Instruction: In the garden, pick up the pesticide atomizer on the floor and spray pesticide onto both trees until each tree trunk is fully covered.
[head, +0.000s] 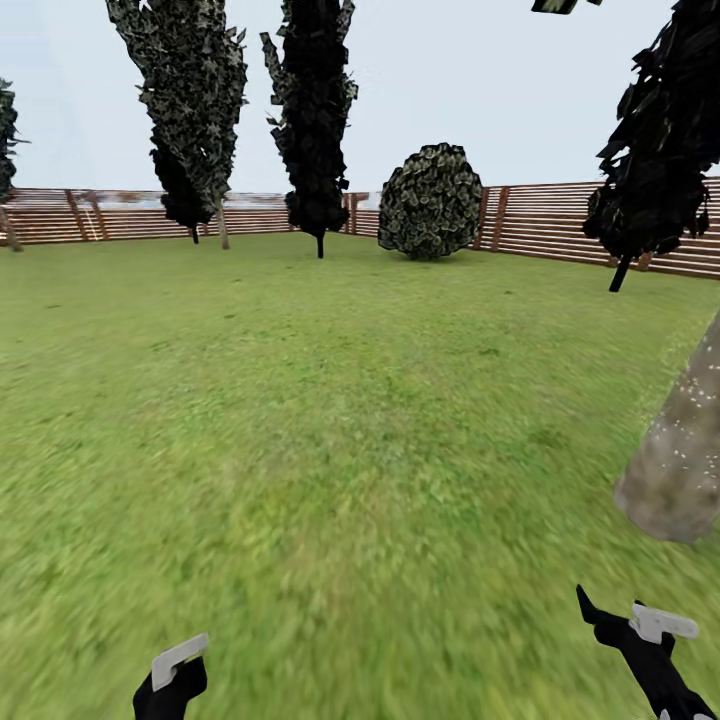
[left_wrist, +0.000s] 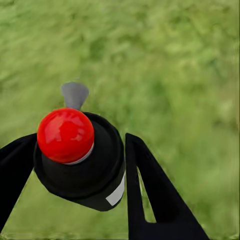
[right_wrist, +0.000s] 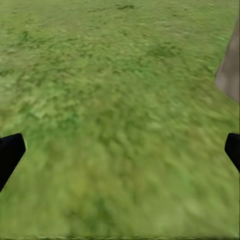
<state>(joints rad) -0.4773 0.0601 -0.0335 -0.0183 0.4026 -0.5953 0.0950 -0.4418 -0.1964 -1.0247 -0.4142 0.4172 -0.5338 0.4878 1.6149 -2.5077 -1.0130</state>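
Note:
The pesticide atomizer (left_wrist: 65, 135), a small black body with a red ball on top and a grey nozzle, sits between the two black fingers (left_wrist: 150, 190) of my left gripper (left_wrist: 80, 150), which is shut on it. In the head view that gripper (head: 175, 675) hangs low at the left over the garden lawn (head: 330, 430). One tree trunk (head: 680, 450), grey-brown, mottled and dotted with pale specks, leans in at the right edge, just ahead of my right gripper (head: 628, 625). That gripper (right_wrist: 120, 150) is open over grass, with the tree trunk (right_wrist: 230, 70) beyond it.
A brown slat fence (head: 560, 225) rings the lawn at the back. Dark narrow cypress-like trees (head: 315, 120) and a round bush (head: 430, 202) stand before it, and another dark tree (head: 655, 170) is at the right. Wide open grass lies ahead and to the left.

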